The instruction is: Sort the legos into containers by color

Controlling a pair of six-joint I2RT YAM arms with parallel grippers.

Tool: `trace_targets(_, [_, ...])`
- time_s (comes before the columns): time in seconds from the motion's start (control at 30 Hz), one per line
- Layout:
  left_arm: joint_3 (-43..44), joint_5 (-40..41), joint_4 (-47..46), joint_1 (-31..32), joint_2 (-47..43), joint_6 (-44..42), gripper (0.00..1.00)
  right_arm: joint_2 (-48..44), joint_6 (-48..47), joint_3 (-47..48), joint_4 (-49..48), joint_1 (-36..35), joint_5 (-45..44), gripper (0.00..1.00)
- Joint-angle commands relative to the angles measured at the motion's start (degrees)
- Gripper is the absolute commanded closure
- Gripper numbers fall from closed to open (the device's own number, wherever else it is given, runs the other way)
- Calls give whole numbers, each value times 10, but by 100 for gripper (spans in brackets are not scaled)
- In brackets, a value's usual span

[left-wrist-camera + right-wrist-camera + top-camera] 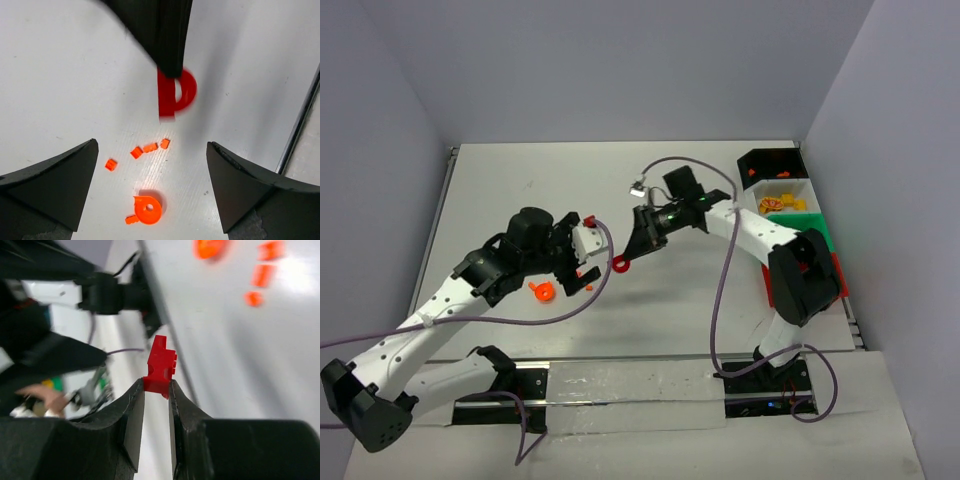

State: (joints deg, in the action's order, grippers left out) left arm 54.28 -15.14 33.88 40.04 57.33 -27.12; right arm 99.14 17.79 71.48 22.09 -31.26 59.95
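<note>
Red lego (pixel 160 366) in right hand (pixel 156 387)

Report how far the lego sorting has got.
Done: yellow legos lie in the white bin, orange legos in the black bin. In hand: the right gripper pinches a red piece. Left: small orange bits and an orange round piece on the table, under the open left gripper.

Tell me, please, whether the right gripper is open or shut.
Shut on a red lego: the right gripper has its jaws clamped on the brick's lower end.
</note>
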Motion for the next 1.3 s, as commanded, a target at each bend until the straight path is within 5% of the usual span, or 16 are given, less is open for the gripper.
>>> trace_targets(0.0, [58, -37, 4, -31, -33, 64, 1, -72, -163, -5, 143, 108, -97, 100])
trace_targets(0.17, [61, -32, 18, -54, -3, 100, 1, -123, -304, -15, 260, 252, -181, 100])
trace_targets(0.33, [71, -77, 28, -120, 53, 135, 1, -173, -472, 6, 390, 486, -256, 100])
trace_targets(0.57, [63, -104, -5, -136, 73, 155, 1, -174, -687, 87, 559, 680, -341, 100])
trace_targets(0.8, [69, -132, -3, -138, 92, 156, 1, -168, -784, 74, 601, 749, -359, 100])
trace_targets(1.27, [48, -99, -10, -169, 89, 203, 1, -122, -756, 65, 573, 702, -329, 100])
